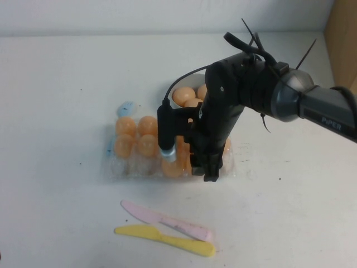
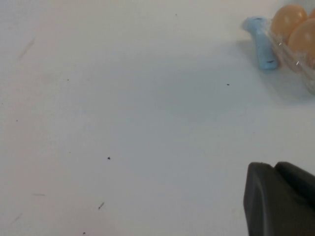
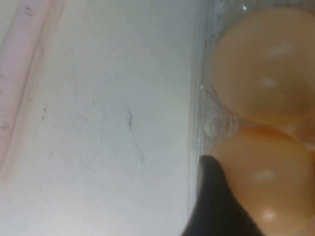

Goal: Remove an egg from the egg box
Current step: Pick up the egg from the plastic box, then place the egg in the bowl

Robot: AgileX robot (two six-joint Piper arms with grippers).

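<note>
The egg box (image 1: pixel 114 167) is a clear plastic tray in the middle of the table, holding several peach-orange eggs (image 1: pixel 147 145). My right gripper (image 1: pixel 207 170) reaches down into the tray's front right part, and the arm hides the cups there. In the right wrist view a dark part of the gripper lies against one egg (image 3: pixel 268 182) just inside the tray wall (image 3: pixel 199 98), with a second egg (image 3: pixel 266 64) beyond it. My left gripper (image 2: pixel 275 164) is shut and empty over bare table, left of the tray (image 2: pixel 305 69). It is out of the high view.
A round bowl (image 1: pixel 177 85) with eggs (image 1: pixel 184 96) stands behind the tray. A pink knife (image 1: pixel 167 220) and a yellow knife (image 1: pixel 167 240) lie in front of it. A light blue object (image 1: pixel 125 108) lies at the tray's back left corner and also shows in the left wrist view (image 2: pixel 261 46).
</note>
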